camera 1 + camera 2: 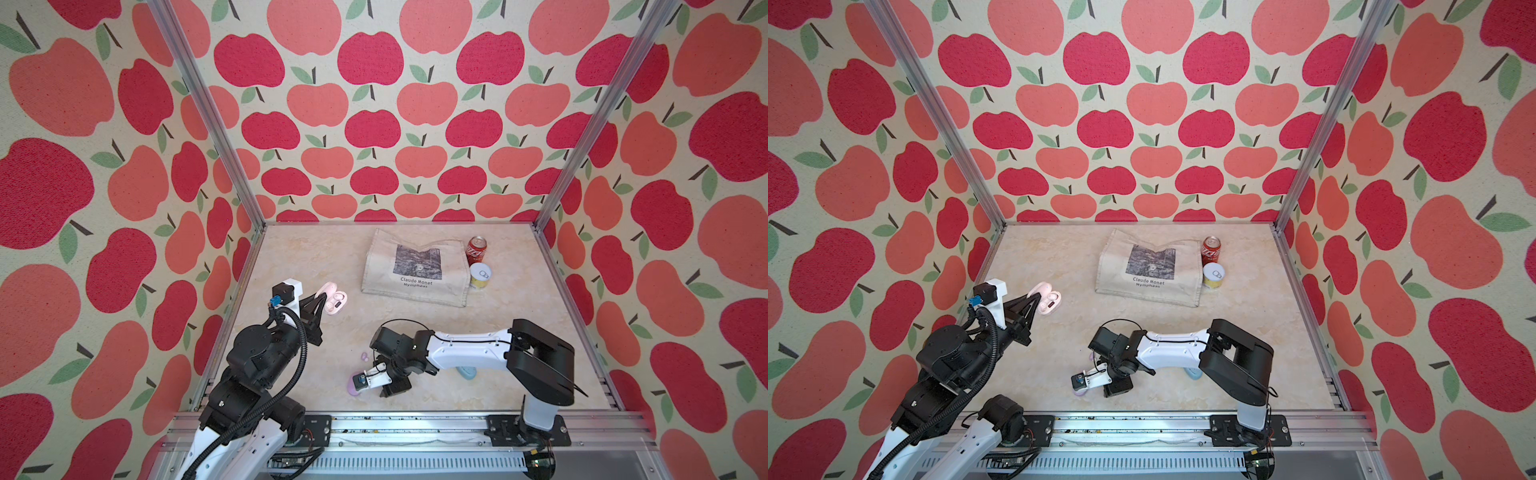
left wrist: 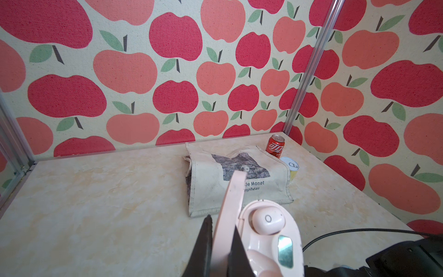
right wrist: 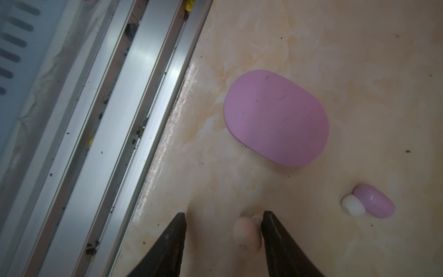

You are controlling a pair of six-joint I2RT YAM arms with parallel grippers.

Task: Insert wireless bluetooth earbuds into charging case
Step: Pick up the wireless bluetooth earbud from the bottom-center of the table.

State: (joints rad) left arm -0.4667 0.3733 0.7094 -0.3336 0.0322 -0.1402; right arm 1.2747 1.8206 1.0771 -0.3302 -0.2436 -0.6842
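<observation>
My left gripper (image 2: pixel 221 230) is shut on the raised lid (image 2: pixel 230 203) of the open pink charging case (image 1: pixel 334 301), at the table's left. One pale pink earbud (image 2: pixel 268 220) sits in the case's far socket. The near socket is empty, cut off by the frame edge. My right gripper (image 3: pixel 224 213) hangs open low over the table near the front edge. A pale pink earbud (image 3: pixel 247 233) lies between its fingers, against one of them. Just beyond lie a shut lilac case (image 3: pixel 275 117) and a loose lilac earbud (image 3: pixel 370 201).
A light blue case (image 1: pixel 467 372) lies partly under the right arm. At the back lie a canvas tote bag (image 1: pixel 417 270), a red cola can (image 1: pixel 477 249) and a yellow can (image 1: pixel 481 277). An aluminium rail (image 1: pixel 415 428) runs along the front edge; patterned walls enclose the table.
</observation>
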